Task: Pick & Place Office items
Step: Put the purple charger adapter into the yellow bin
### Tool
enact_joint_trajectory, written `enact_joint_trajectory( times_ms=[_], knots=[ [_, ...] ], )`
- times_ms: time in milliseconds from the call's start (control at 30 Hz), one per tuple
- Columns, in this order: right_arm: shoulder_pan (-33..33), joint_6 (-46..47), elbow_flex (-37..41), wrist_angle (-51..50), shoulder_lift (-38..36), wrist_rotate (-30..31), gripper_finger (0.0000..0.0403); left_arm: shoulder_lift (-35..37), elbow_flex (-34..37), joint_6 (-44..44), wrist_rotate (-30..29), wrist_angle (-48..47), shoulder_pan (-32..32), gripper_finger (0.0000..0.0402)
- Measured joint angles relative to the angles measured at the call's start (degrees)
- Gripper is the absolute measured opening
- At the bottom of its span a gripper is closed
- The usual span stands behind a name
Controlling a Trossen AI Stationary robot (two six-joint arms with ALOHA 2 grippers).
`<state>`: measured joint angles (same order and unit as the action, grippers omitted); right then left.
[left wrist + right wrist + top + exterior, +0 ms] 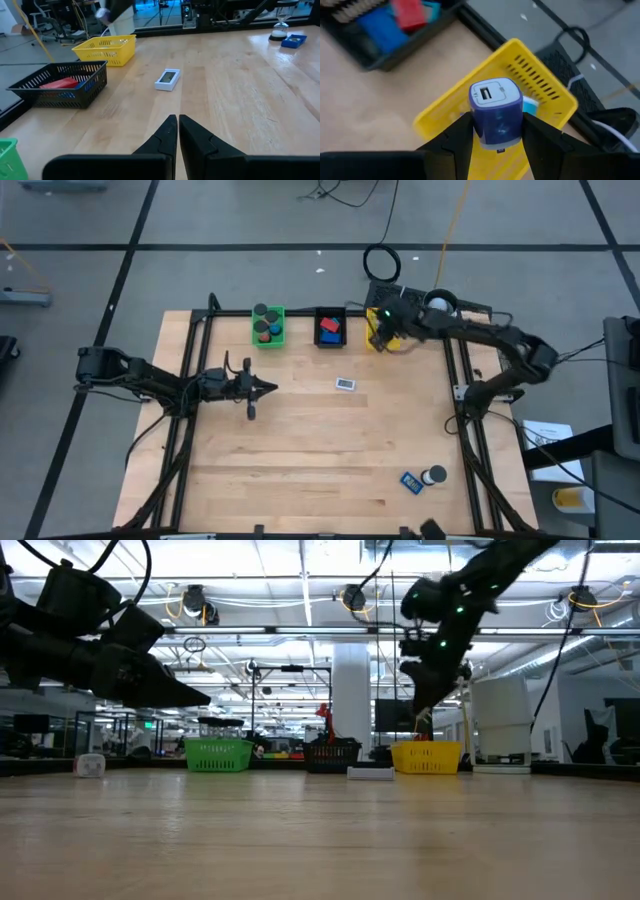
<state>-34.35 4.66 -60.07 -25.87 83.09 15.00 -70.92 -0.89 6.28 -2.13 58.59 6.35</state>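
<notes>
My right gripper [497,124] hangs over the yellow tray [540,82] at the table's far edge, shut on a blue block [496,107] with a white end bearing a slot. In the high view this gripper [380,332] is above the yellow tray [388,340]. My left gripper [262,388] waits shut over the left part of the table, touching nothing. A small white item [345,384] lies flat mid-table. A blue item [411,481] and a round one [434,475] rest near the front right. My right gripper pinches the blue block by its two opposite sides [479,129], one finger on each. The fingers slant down from the near right toward the tray. The block's white slotted end [492,92] sticks out beyond the fingertips, and the block hangs clear above the yellow tray.
A green tray [268,326] with dark round pieces and a black tray [330,328] with red and blue blocks stand left of the yellow one along the far edge. Black frame rails [462,410] run along the table's sides. Bare wood lies between the arms.
</notes>
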Motion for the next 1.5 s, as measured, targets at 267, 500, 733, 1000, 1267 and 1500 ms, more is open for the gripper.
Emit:
enact_joint_trajectory(
  times_ms=[267, 500, 733, 1000, 1267, 1500],
  knots=[
    [-7.5, 4.7, -14.9, -11.0, 15.5, -2.4, 0.0151, 0.0, 0.0, -0.5, 0.0, -0.1, 0.0, 0.0026],
    [-11.2, 11.1, -16.8, -12.6, 20.0, -10.7, 0.0148, 0.0, 0.0, -0.6, 0.0, -0.1, 0.0, 0.0026],
    [-10.6, 11.4, -16.8, -19.0, 17.4, -8.9, 0.0151, 0.0, 0.0, -0.6, 0.0, -0.1, 0.0, 0.0026],
    [-10.1, 15.1, -16.8, -22.2, 18.3, -9.2, 0.0151, 0.0, 0.0, -0.8, 0.0, -0.1, 0.0, 0.0026],
    [-10.8, 16.5, -16.4, -21.5, 19.3, -10.7, 0.0151, 0.0, 0.0, -0.8, 0.0, -0.1, 0.0, 0.0026],
    [-10.9, 14.9, -15.4, -21.3, 19.9, -10.7, 0.0166, 0.0, 0.0, -0.8, 0.1, -0.1, 0.0, 0.0026]
  ],
)
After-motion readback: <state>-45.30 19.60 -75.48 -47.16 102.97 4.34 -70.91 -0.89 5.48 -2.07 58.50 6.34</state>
